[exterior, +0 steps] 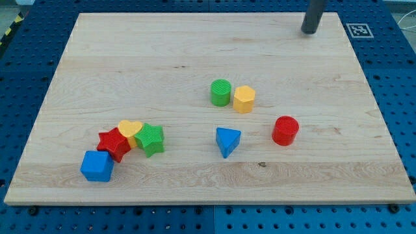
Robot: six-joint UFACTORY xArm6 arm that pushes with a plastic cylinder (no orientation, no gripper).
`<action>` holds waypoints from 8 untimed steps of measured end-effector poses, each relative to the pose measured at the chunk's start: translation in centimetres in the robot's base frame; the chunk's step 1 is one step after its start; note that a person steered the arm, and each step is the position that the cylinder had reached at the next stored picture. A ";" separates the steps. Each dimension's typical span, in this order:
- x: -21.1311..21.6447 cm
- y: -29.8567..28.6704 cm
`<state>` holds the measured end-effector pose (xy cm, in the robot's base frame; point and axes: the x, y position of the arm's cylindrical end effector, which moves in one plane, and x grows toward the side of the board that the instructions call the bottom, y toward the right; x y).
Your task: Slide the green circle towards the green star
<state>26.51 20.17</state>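
Green circle: the green circle [221,92] stands upright just above board centre, touching or almost touching a yellow hexagon block [244,99] at its 3 o'clock.
Green star: the green star [151,139] lies well apart, at about 8 o'clock from the circle, in the view's lower left.
Cluster by star: a yellow heart [130,129] presses against the star at its 10 o'clock; a red star [114,144] sits at the green star's 9 o'clock; a blue cube-like block [97,166] at the red star's 7 o'clock, touching it.
Other blocks: blue triangle [227,140] at 6 o'clock from the circle; red cylinder [285,130] at about 4 o'clock.
Tip: my tip [309,30], a bare rod with no fingers and nothing held, sits at 1 o'clock from the circle near the board's top edge, well apart from every block.
Surface: pale wooden board [195,52].
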 end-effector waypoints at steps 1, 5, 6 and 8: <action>3.1 -3.5; 11.2 -11.1; 12.6 -13.9; 15.4 -16.3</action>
<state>41.88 3.91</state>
